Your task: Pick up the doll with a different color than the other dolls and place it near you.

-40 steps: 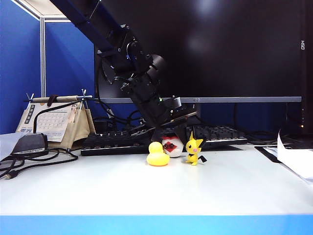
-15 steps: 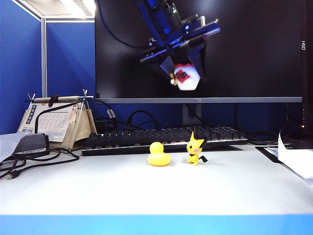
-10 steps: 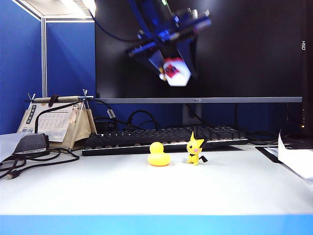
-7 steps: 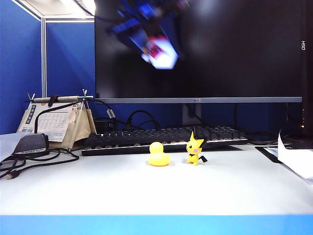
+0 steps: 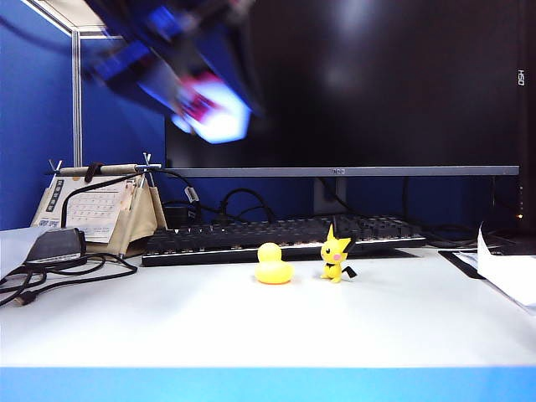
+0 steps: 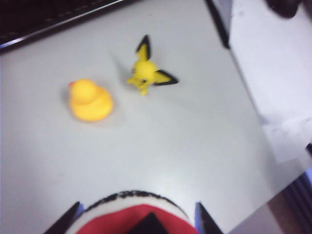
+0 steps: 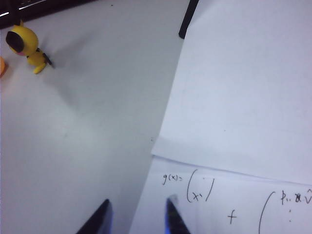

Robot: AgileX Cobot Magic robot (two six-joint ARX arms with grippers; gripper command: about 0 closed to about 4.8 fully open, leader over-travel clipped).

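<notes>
High above the desk, toward eleven o'clock in the exterior view, my left gripper [image 5: 205, 105] is carrying the doll with a different color [image 5: 213, 109]; both are showing as a motion-blurred streak in front of the dark monitor [image 5: 377, 84]. My left wrist view is showing the doll's [image 6: 139, 214] top wedged between my two dark fingers [image 6: 66, 224], so my left jaws are standing partly apart and clamped against its sides. Seen from there, the doll is white and rounded, with a red band, a black edge around the cap and a black shape at the centre; finer details are too blurred for me to read.

Down on the white table [image 5: 268, 327], the other dolls are standing near each other without touching: the yellow duck [image 5: 273, 265] at about nine o'clock from the pointed-ear figure [image 5: 335, 258], both just in front of the keyboard [image 5: 276, 239].

My right gripper [image 7: 136, 214] is hanging over the table's right side, at the edge of a sheet of handwritten paper [image 7: 243, 122], its fingertips apart and gripping nothing. No container is appearing in any view.
</notes>
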